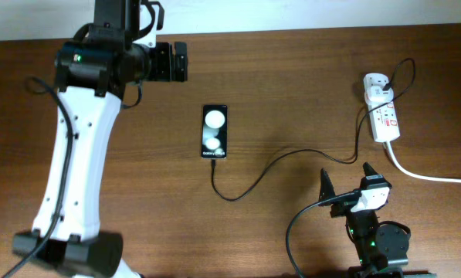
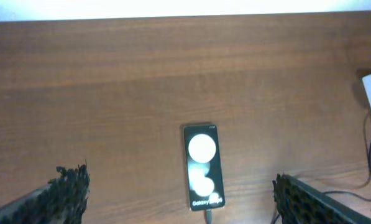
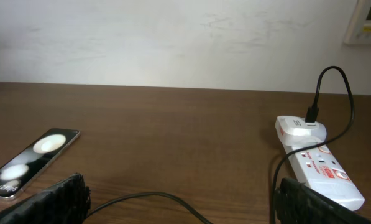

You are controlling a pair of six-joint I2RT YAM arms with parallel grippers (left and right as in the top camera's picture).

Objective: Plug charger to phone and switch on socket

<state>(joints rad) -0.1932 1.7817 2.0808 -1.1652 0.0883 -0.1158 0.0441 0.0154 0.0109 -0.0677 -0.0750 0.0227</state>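
The black phone lies flat mid-table, showing two white round spots and "Galaxy" lettering. The thin black charger cable runs from the white socket strip in a loop to the phone. Its connector tip meets the phone's bottom edge. My left gripper hovers open high above the table, holding nothing. My right gripper stands open near the front edge, empty, with the cable lying on the table beyond its fingers.
A white plug sits at the strip's far end with the black cable coming out of it. The strip's thick white cord trails off to the right edge. The wooden table ends at a pale wall behind.
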